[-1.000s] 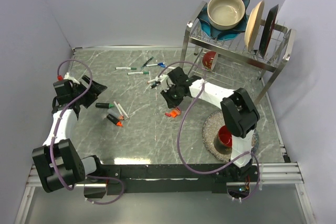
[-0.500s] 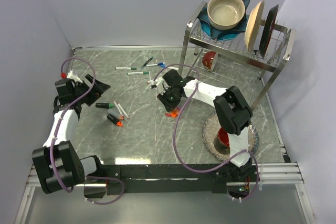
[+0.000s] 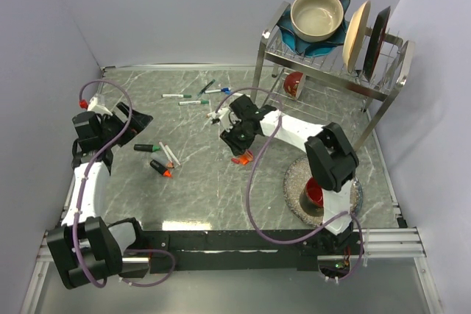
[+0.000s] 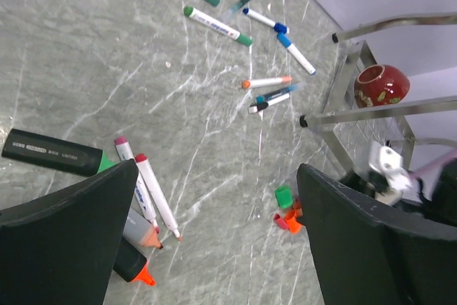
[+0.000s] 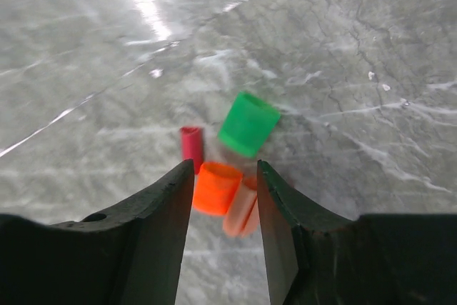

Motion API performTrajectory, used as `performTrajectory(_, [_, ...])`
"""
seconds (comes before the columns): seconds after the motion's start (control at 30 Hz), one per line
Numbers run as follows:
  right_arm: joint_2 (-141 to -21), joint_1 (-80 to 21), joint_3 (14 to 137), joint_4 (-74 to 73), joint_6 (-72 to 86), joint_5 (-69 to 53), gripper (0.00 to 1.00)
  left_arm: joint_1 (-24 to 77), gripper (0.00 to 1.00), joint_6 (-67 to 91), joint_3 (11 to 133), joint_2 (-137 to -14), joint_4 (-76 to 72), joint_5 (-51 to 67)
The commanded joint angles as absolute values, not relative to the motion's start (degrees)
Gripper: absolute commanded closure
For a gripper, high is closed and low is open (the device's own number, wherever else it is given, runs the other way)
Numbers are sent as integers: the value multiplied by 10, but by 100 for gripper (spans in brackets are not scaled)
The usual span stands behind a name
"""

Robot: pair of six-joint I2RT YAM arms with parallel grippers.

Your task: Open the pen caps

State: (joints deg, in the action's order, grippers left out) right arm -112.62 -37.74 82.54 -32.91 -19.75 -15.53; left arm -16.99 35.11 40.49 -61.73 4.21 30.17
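Hovering over the heap: right pincer (image 5: 225,168), jaws partly apart, clamped on nothing, pointed down at the tabletop (image 5: 86,48).
Heap: loose pen caps (image 3: 241,158), five counted from the right wrist, close together near the middle of the tabletop, just below the right pincer's tips.
Farthest from the tips: green cap (image 5: 248,123), slightly blurred, just beside the rest.
Framed in the gap between the fingers: orange cap (image 5: 216,187), lying on the tabletop, apparently touching neither finger.
Left of that one: dark pink cap (image 5: 191,146), small, on its side.
Against the orange one: pale orange cap (image 5: 241,213), partly hidden by the right-hand finger.
Other arm: left pincer (image 4: 218,169), jaws wide apart, empty, raised over the left side of the tabletop, well apart from the heap.
Caps on barrels: green on two white markers (image 4: 214,25) at the far side, blue on two thin pens (image 4: 296,53) near them.
Below the left pincer: black highlighter (image 4: 50,153) with a green end, two white pens (image 4: 153,194) with pink and red ends, black marker (image 4: 132,269) with an orange tip.
Far right: dish rack (image 3: 331,64), beige bowl (image 3: 317,14) on top, red bowl (image 4: 382,85) on the lower tier.
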Motion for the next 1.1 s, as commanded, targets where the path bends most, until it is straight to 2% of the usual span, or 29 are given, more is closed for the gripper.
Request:
performTrajectory(0.0, [-1020, -375, 814, -356, -265, -220, 51, -168, 1, 337, 399, -582, 33, 281])
performTrajectory(0.27, [-870, -362, 761, -383, -322, -276, 51, -168, 0, 338, 397, -574, 44, 285])
performTrajectory(0.43, [-810, -359, 792, -416, -334, -294, 51, -164, 0, 338, 389, -561, 38, 302])
performTrajectory(0.57, [-760, -345, 790, -389, -314, -316, 51, -140, 1, 328, 385, -555, 28, 320])
performTrajectory(0.67, [-737, -307, 786, -379, -291, -387, 51, -96, 1, 308, 397, -553, 44, 291])
performTrajectory(0.9, [-740, -287, 793, -349, -265, -424, 50, -23, 1, 281, 428, -571, 83, 236])
performTrajectory(1.07, [-795, -292, 817, -355, -329, -419, 46, -4, 0, 253, 459, -605, 118, 204])
